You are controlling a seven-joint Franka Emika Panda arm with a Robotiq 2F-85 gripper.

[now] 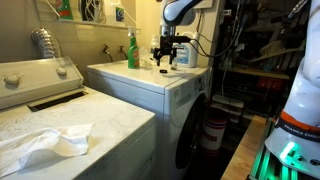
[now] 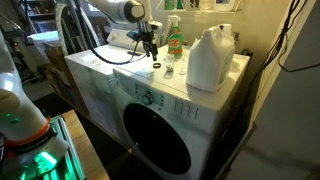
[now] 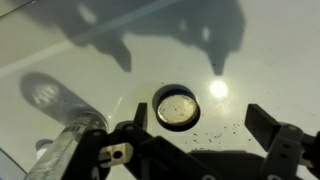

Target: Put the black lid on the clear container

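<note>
The black lid point(image 3: 176, 107) lies flat on the white machine top with its pale shiny inside facing up. It also shows as a small dark ring in an exterior view point(image 2: 157, 67). My gripper point(image 3: 200, 125) hangs just above it, open and empty, with the lid near its left finger. The gripper shows in both exterior views point(image 1: 165, 60) point(image 2: 150, 45). The white container point(image 2: 210, 58), a squat opaque jug, stands toward the machine's right end. Its bluish label shows in an exterior view point(image 1: 184, 55).
A green spray bottle point(image 2: 174, 40) stands behind the lid and also shows in an exterior view point(image 1: 132, 50). A slim clear bottle point(image 2: 169, 66) stands right beside the lid, at the lower left of the wrist view point(image 3: 70, 140). A second machine point(image 1: 60, 120) carries a white cloth point(image 1: 45, 142).
</note>
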